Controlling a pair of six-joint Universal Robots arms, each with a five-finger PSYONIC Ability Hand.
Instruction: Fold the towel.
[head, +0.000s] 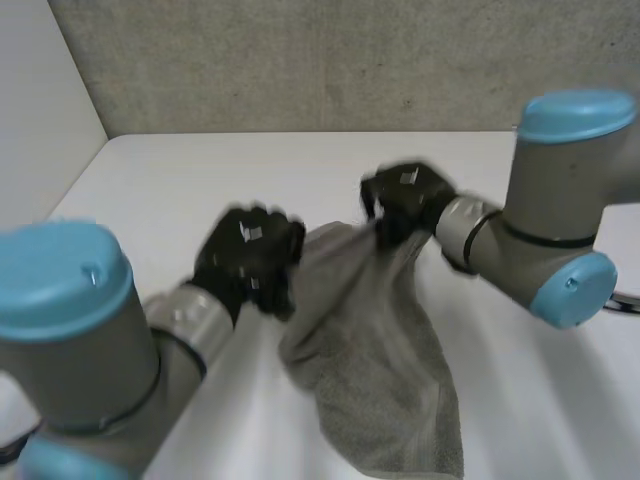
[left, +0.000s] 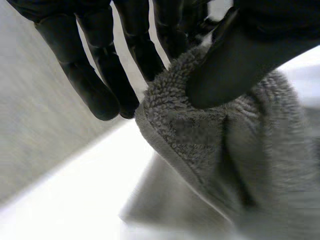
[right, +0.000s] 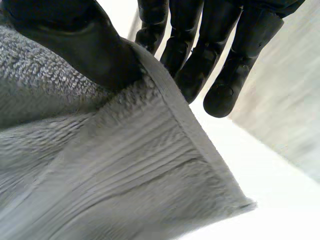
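A grey towel (head: 375, 370) hangs bunched between my two hands above the white table (head: 200, 180), its lower end trailing toward the table's front. My left hand (head: 248, 258) pinches one top corner of the towel (left: 200, 130) between thumb (left: 235, 65) and fingers (left: 100, 75). My right hand (head: 405, 200) pinches the other top corner; in the right wrist view its thumb (right: 85, 45) presses the towel (right: 110, 165) against the fingers (right: 220, 55) by the hemmed edge.
A grey wall (head: 330, 60) runs behind the table, and a white side panel (head: 40, 110) stands at the far left. Both arms (head: 560, 230) reach in over the table's front half.
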